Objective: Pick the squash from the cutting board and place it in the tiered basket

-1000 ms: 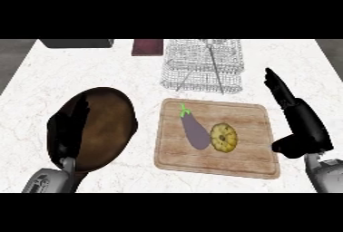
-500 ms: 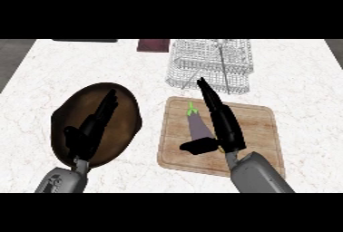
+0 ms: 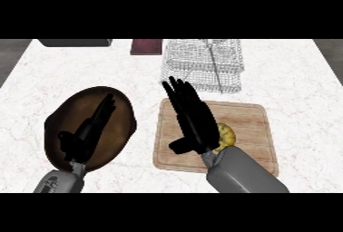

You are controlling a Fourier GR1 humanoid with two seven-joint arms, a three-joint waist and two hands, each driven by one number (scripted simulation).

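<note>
**Right hand over the eggplant, grasp not yet made: risk of catching the wrong item**

Nearest the viewer, the right hand is lying over the left half of the cutting board, its fingers straight and close together, pointing toward the far edge of the board. They are pinching nothing. The squash is sitting on the board just beside the hand's right edge, more than half of it showing; the rest is hidden beneath the palm. The eggplant is lying on the board under the hand.

Left of the board, the left hand is hanging over a dark brown pan, fingers straight and together, holding nothing.

Beyond the board's far edge, the wire tiered basket is standing on the worktop, just behind the fingertips.

Judgement: with the squash sitting off to the side of the palm rather than centred under it, closing the fingers here is likely to catch it off-centre and let the rounded body roll away. A forward sweep could also be striking the basket's wire front.
</note>
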